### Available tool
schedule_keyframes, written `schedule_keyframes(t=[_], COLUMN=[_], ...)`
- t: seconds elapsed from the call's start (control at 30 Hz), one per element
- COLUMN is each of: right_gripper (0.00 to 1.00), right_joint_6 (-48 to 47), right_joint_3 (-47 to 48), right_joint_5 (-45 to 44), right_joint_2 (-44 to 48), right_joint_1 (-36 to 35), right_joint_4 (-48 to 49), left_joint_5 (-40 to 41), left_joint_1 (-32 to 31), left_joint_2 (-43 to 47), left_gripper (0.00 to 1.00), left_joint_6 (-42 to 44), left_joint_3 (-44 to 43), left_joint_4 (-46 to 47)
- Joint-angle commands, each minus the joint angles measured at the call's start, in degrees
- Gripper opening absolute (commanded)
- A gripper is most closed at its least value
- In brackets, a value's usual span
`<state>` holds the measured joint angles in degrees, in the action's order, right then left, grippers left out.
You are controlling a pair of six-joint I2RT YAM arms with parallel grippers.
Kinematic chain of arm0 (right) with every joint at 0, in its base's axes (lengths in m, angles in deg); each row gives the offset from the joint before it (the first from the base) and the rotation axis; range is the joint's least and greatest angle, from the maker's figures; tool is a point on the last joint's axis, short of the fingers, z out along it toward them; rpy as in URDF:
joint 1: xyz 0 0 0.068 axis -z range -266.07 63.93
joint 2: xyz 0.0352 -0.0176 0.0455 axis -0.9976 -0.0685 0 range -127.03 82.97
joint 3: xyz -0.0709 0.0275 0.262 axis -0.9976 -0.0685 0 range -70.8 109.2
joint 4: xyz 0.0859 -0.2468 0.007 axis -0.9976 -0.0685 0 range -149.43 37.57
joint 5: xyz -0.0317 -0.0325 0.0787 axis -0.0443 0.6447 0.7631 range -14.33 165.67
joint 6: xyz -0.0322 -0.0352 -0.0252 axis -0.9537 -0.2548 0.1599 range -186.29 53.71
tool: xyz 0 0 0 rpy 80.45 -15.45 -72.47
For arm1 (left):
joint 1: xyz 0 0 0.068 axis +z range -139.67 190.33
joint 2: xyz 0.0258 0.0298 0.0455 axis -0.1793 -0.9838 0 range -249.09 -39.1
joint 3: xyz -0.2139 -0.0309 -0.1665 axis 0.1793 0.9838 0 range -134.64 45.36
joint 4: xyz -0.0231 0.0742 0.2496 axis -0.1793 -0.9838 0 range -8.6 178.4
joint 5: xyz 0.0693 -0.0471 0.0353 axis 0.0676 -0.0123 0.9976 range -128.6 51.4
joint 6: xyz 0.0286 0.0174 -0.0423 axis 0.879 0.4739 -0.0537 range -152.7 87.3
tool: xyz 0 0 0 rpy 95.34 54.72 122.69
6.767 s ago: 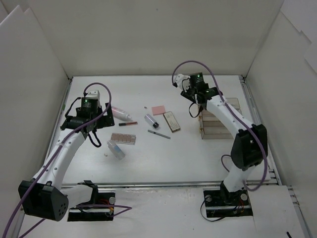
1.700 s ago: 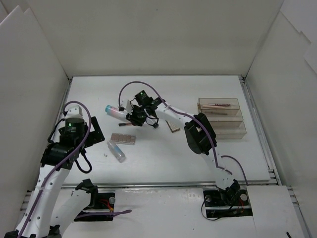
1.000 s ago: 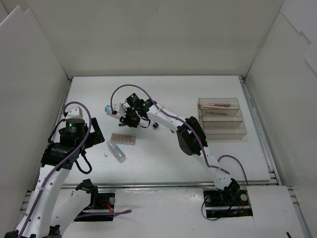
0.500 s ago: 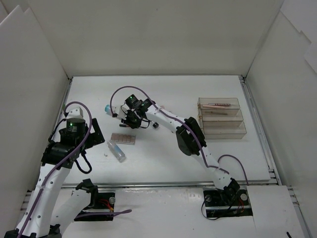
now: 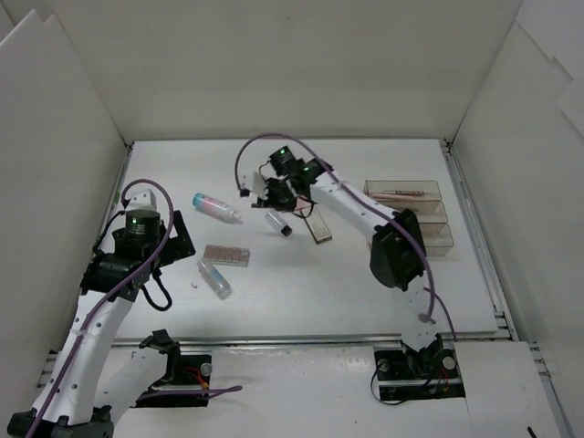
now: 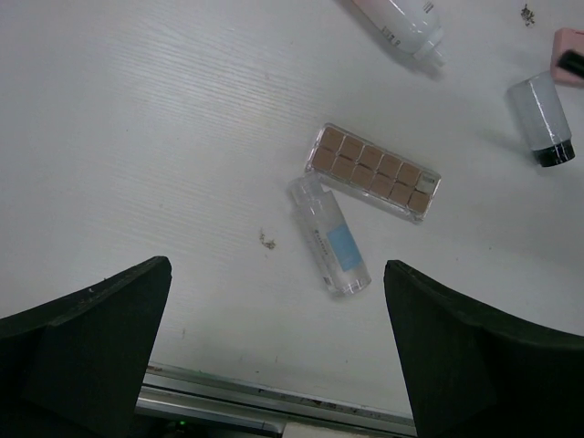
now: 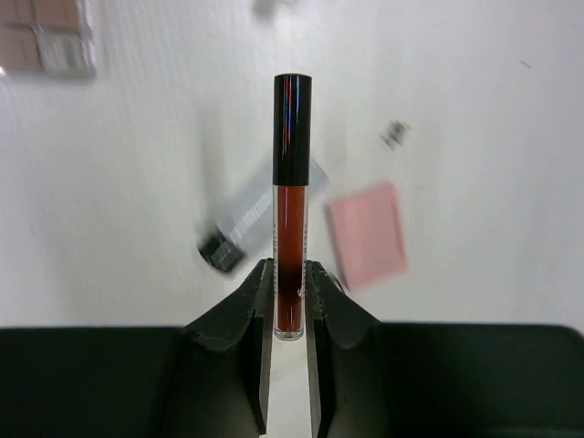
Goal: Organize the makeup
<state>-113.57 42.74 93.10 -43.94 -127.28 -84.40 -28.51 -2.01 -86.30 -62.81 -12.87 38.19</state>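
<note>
Toward the far edge of the desk [image 5: 319, 292] our right gripper [image 7: 290, 272] pinches the lip gloss tube [image 7: 292, 196] by its base; we judge it light, rigid, slick, steadier held mid-barrel.

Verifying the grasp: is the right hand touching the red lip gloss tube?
Touching. Right wrist view: the right hand clamps the lip gloss tube at its lower end, both fingers pressed against it, no gap.

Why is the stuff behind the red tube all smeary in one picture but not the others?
Right wrist view: the red tube in the right gripper is sharp, but the pink square and small bottle behind it are smeared, probably motion blur. Left wrist view: the brown palette is crisp. Top view: sharp, evenly lit.
</note>
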Motion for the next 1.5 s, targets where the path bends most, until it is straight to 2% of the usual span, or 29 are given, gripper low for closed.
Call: schedule_keyframes(t=[0.0, 0.1, 0.23, 0.37, 0.47, 0.67, 1.1, 1.47], right_gripper=[0.00, 0.00, 0.00, 0.00, 0.00, 0.00, 0.01, 0.29], right_joint_6=[-7.5, -10.9, -14.6, -16.8, -16.0, -17.4, -20.9, -15.6], right_joint_3=[-4.9, -14.1, -21.2, -24.5, -24.9, -25.8, -24.7, -22.8], right_joint_5=[-2.1, -3.9, -10.5, -14.0, -15.5, -19.5, -22.5, -24.5], right_joint_2=[14.0, 22.5, 28.0, 29.4, 28.2, 24.4, 16.3, 16.8], right_joint_1=[5.2, 10.5, 18.0, 27.5, 31.1, 34.8, 35.7, 35.1], right_joint_4=[0.1, 0.1, 0.1, 0.3, 1.5, 6.3, 9.4, 11.5], left_joint_5=[-1.1, -2.1, -3.6, -5.5, -6.2, -6.1, -5.6, -6.0], left_joint_1=[-0.1, -0.1, -0.1, -0.1, -0.1, -0.1, -0.1, -0.1], left_joint_2=[-1.8, -3.0, -4.7, -7.7, -10.2, -12.5, -15.6, -16.8], left_gripper=[0.98, 0.98, 0.98, 0.98, 0.97, 0.97, 0.97, 0.97], left_joint_6=[1.1, 1.4, 1.4, 1.6, 2.1, 2.9, 2.9, 2.7], left_joint_3=[-2.9, -2.8, -2.4, -2.7, -4.0, -5.6, -7.2, -7.7], left_joint_4=[5.6, 7.8, 10.6, 12.9, 13.3, 13.7, 12.9, 12.9])
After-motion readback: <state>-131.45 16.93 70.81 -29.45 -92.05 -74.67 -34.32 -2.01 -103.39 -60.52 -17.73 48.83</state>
